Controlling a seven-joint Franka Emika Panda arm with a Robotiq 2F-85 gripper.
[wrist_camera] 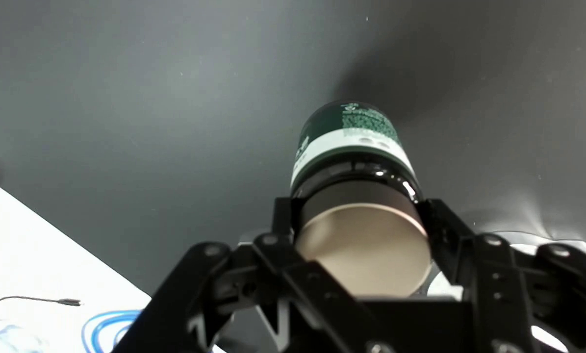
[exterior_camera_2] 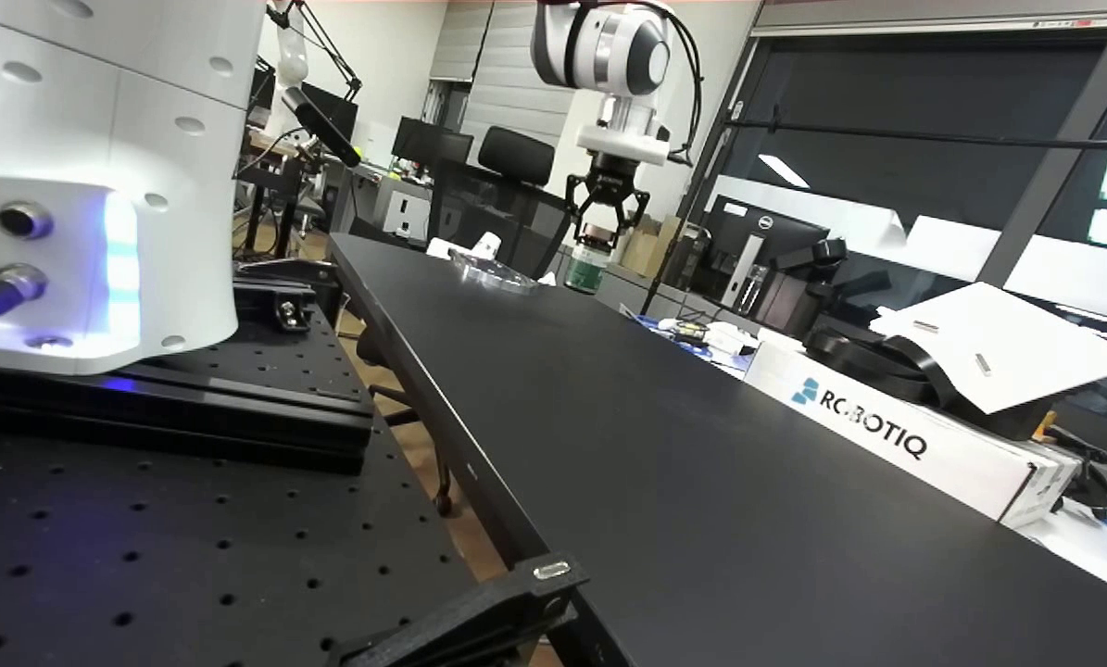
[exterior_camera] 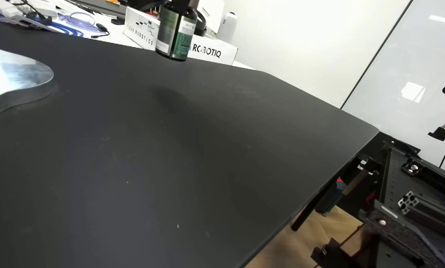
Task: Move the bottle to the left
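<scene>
The bottle (exterior_camera: 175, 35) is dark green and cylindrical with a pale label band and a brown metallic cap. It also shows in an exterior view (exterior_camera_2: 587, 269) and in the wrist view (wrist_camera: 354, 147). My gripper (exterior_camera_2: 599, 234) is shut on the bottle's cap from above. In the wrist view the two fingers (wrist_camera: 359, 211) press the cap from both sides. The bottle hangs roughly upright above the black table (exterior_camera: 170, 156), with a shadow on the tabletop apart from its base. In an exterior view the gripper is mostly cut off at the top edge.
A shiny, curved-edge slab (exterior_camera: 17, 76) lies on the table; it shows in an exterior view near the far end (exterior_camera_2: 493, 274). A white Robotiq box (exterior_camera_2: 873, 417) stands along the table's long edge, near cables (exterior_camera: 77, 20). The robot base (exterior_camera_2: 99, 204) stands beside the opposite edge.
</scene>
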